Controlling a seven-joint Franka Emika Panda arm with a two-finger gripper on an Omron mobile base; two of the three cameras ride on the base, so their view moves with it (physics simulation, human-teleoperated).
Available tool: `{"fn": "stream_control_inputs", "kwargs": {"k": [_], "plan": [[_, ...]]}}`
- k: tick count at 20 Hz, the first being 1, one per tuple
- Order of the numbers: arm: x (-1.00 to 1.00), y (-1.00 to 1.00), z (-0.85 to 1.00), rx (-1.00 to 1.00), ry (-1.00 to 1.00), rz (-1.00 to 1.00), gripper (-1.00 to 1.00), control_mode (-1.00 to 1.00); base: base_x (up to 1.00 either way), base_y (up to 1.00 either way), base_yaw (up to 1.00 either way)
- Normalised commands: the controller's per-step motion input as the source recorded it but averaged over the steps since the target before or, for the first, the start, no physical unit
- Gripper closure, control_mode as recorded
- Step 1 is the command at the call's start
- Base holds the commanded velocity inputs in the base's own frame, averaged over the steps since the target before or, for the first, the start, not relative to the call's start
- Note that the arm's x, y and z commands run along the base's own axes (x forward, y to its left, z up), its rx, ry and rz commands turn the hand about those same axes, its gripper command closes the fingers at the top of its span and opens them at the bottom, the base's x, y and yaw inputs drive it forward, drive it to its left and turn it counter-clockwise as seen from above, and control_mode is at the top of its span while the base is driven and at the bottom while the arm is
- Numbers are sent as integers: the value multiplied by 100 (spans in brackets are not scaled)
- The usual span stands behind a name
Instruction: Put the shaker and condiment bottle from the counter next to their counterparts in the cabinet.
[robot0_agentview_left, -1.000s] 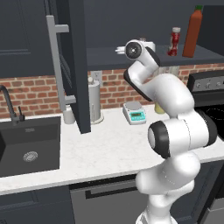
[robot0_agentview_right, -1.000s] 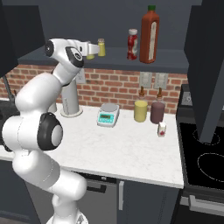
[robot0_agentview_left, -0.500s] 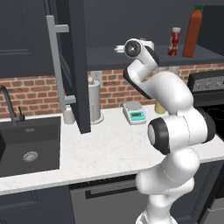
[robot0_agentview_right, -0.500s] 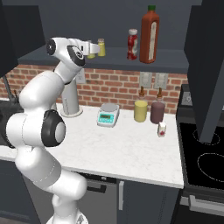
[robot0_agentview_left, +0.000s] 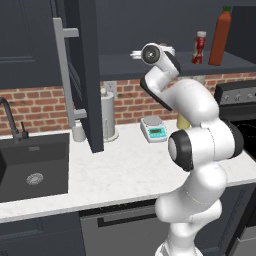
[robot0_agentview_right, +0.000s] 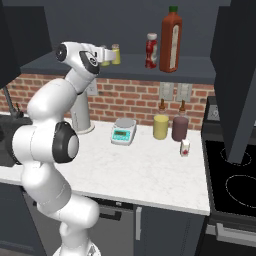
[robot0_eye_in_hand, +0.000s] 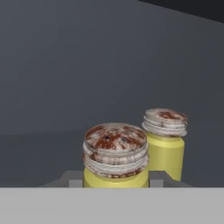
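Note:
My gripper (robot0_agentview_right: 105, 56) is raised to the cabinet shelf (robot0_agentview_right: 190, 67) and is shut on the shaker (robot0_agentview_right: 103, 56), a small yellow cylinder with a grey cap. In the hand view the shaker (robot0_eye_in_hand: 115, 155) sits between my gripper's (robot0_eye_in_hand: 116, 178) two grey tips. Its matching counterpart (robot0_eye_in_hand: 165, 135) stands just beyond it on the shelf, also visible as the counterpart shaker (robot0_agentview_right: 116, 54). The small red condiment bottle (robot0_agentview_right: 151, 50) stands further right on the shelf beside the tall red-orange bottle (robot0_agentview_right: 170, 37) with a green cap. Both bottles, small (robot0_agentview_left: 200, 47) and tall (robot0_agentview_left: 221, 37), appear at upper right.
The open dark cabinet door (robot0_agentview_left: 82, 75) with its grey bar handle hangs left of the arm. On the white counter (robot0_agentview_right: 150, 175) stand a small scale (robot0_agentview_right: 123, 134), a yellow jar (robot0_agentview_right: 160, 126), a dark jar (robot0_agentview_right: 180, 128) and a small carton (robot0_agentview_right: 185, 148). The sink (robot0_agentview_left: 32, 167) lies left.

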Motion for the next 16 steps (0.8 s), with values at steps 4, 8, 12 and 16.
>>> {"fn": "stream_control_inputs", "kwargs": {"k": [4,8,12,16], "plan": [[23,0,-33,1,-8,0,100,-100,0,0,0],[29,-1,-33,1,-10,0,100,-100,0,0,0],[22,-1,-23,2,-6,0,100,-100,0,0,0],[10,0,-12,2,-1,1,100,-100,0,0,0]]}}
